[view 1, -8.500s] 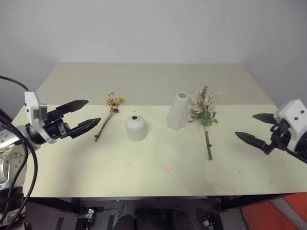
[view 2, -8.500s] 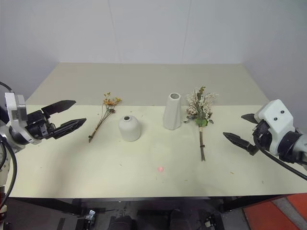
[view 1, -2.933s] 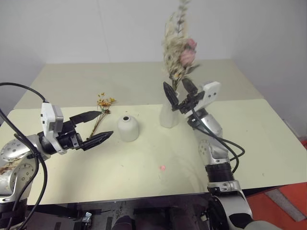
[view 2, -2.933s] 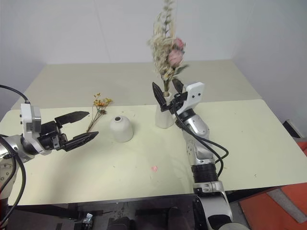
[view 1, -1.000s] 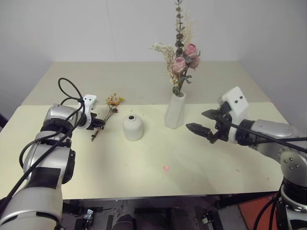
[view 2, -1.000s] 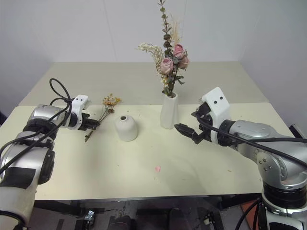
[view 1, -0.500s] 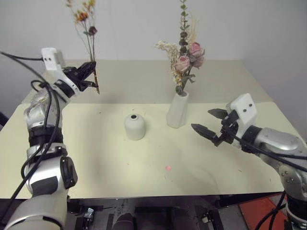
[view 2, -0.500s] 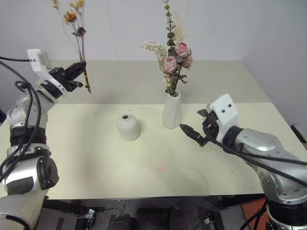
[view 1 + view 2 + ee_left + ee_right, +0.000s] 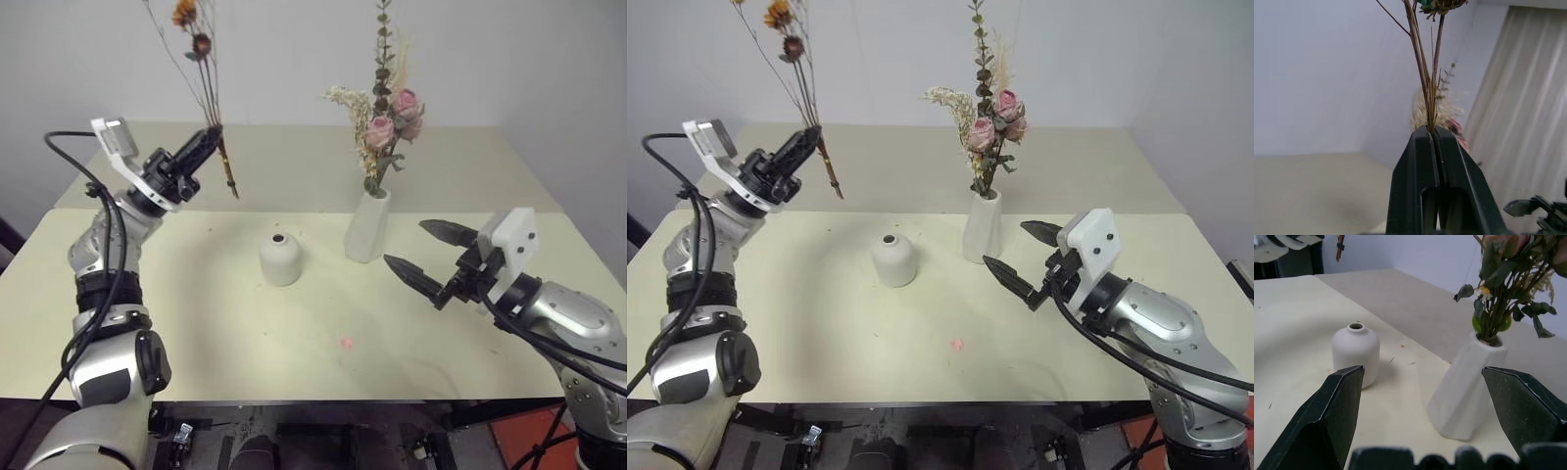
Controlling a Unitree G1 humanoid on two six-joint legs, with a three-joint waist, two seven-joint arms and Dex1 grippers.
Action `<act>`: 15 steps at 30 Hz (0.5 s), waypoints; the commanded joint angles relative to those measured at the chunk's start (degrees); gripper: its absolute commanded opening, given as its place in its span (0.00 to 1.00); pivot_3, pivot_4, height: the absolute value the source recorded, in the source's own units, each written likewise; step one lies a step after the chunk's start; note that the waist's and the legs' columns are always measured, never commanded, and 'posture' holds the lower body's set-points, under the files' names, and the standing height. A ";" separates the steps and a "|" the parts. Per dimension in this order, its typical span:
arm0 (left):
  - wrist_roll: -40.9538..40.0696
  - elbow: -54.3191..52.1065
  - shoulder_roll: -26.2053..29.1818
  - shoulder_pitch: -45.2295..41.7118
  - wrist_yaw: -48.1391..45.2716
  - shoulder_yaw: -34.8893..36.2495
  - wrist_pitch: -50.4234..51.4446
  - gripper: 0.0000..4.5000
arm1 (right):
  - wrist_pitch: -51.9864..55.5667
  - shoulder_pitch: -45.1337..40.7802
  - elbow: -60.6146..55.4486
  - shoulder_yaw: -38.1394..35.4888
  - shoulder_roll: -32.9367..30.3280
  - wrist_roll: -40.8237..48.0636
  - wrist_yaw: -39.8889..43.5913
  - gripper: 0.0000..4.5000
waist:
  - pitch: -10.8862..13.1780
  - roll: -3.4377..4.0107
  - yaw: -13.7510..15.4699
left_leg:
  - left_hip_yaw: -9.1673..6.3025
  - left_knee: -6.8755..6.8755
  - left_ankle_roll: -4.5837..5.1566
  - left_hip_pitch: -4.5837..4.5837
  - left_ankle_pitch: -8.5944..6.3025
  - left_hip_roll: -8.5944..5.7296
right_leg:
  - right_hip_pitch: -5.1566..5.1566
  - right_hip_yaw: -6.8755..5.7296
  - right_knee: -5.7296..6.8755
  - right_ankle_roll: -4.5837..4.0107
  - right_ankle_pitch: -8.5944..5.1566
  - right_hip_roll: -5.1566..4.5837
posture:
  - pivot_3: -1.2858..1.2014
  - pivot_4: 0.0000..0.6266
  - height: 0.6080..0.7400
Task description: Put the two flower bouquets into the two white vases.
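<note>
In your left eye view, the left tool (image 9: 209, 144) is raised above the far left part of the counter (image 9: 196, 323), its fingers pressed together on the thin bunch of orange-yellow dried flowers (image 9: 199, 59). You see the stems standing nearly upright, the flower heads high against the wall and the cut ends poking out below the fingers. The squat white vase (image 9: 280, 258) sits near the counter's middle with its small hole facing up, well below and to the right of that bunch. Just to its right stands the slim white vase (image 9: 367, 225), and the bouquet of pink roses, cream sprigs and eucalyptus (image 9: 384, 117) is already standing in it. Your right tool (image 9: 431, 257) hangs over the counter to the right of the slim vase, fingers spread wide apart and holding nothing.

The right eye view gives you the same layout.

In your left wrist view, the two black fingers (image 9: 1415, 181) meet flat against each other with the thin brown stems pinched at their tips; the rose bouquet shows blurred beyond them.

In your right wrist view, the fingers (image 9: 1327, 416) stand far apart, with the squat vase and the slim vase between them on the counter, neither one touched
</note>
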 commanded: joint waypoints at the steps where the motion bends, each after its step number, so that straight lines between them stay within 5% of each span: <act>1: 0.38 0.62 -1.15 -0.20 -3.50 -1.14 -2.88 0.00 | -2.06 0.84 -3.05 -2.27 -0.19 -0.47 -1.12 1.00 | 0.00 0.00 -0.03 | 0.00 0.00 0.00 0.01 0.00 0.00 | 0.00 0.00 -0.01 0.00 0.00 0.00 | 0.52 0.24 1.00; 15: 6.39 14.18 -5.24 -6.14 -1.55 -3.80 -7.75 0.00 | -2.62 2.81 -3.93 -2.83 -0.33 -2.45 -3.23 1.00 | -0.02 -0.02 -0.03 | -0.01 0.04 0.05 0.07 -0.03 0.00 | 0.10 0.02 -0.02 0.00 0.00 0.03 | 0.52 0.24 1.00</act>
